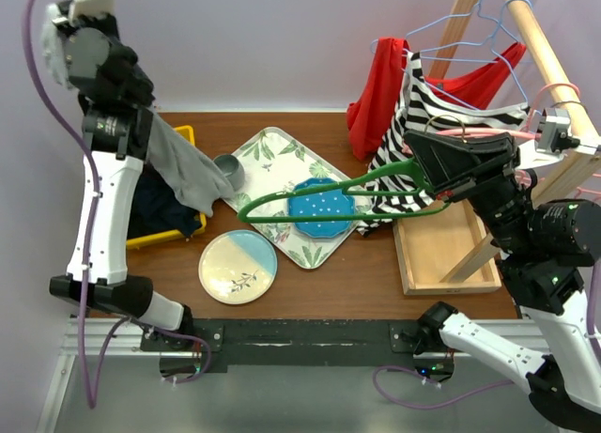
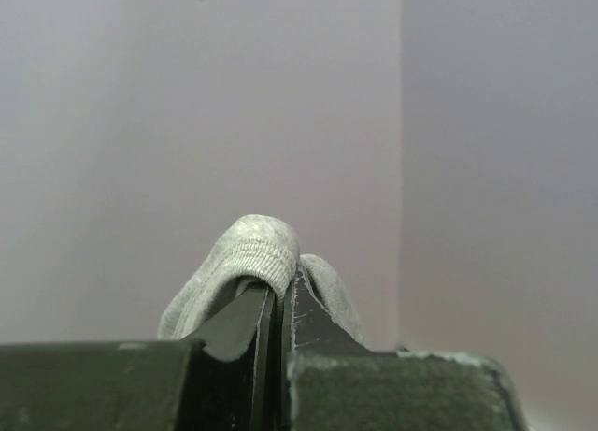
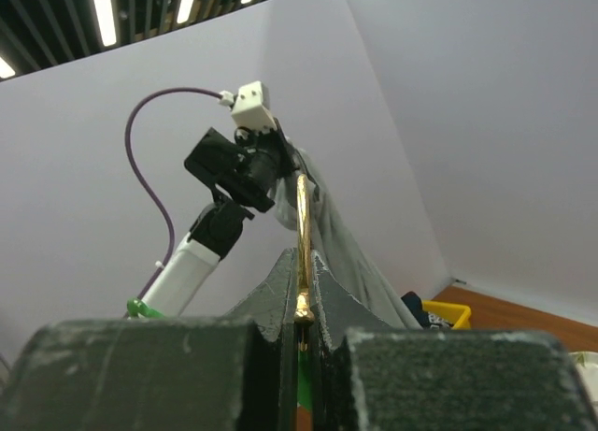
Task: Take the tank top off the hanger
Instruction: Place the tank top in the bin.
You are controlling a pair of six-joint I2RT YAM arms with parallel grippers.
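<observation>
Surface: you are working over a brown wooden table (image 1: 371, 285) set against pale lilac walls (image 1: 282, 38).
Room: only the right wrist view shows you the slatted ceiling with its strip lights (image 3: 103, 10).
Tank top: the grey tank top (image 1: 188, 165) hangs from the raised left gripper (image 1: 141, 112) and drapes down past the yellow bin (image 1: 184, 132), its lower edge by the grey cup (image 1: 228, 170).
Left fingers: your left wrist view shows them pressed together on a ribbed fold of the tank top (image 2: 252, 244), with bare wall behind.
Right fingers: your right gripper (image 1: 420, 167) is clamped tight on the gold hook (image 3: 302, 225) of the green hanger (image 1: 310, 193).
Hanger: it reaches left from the right gripper over the leaf-print tray (image 1: 272, 156) and carries no cloth. You cannot tell whether its far tip touches the tank top.
Cross-view: the right wrist view looks across at your left arm (image 3: 234, 165) with the grey cloth trailing below it.
Around: a blue dotted plate (image 1: 319, 208) sits on the tray, a cream-and-blue plate (image 1: 238, 267) lies near the table's front edge, and dark clothing (image 1: 155, 208) fills the bin.
In the way: the wooden rack (image 1: 554, 67) stands just beside your right arm, holding a red garment (image 1: 376, 95) and a striped garment (image 1: 413, 104).
</observation>
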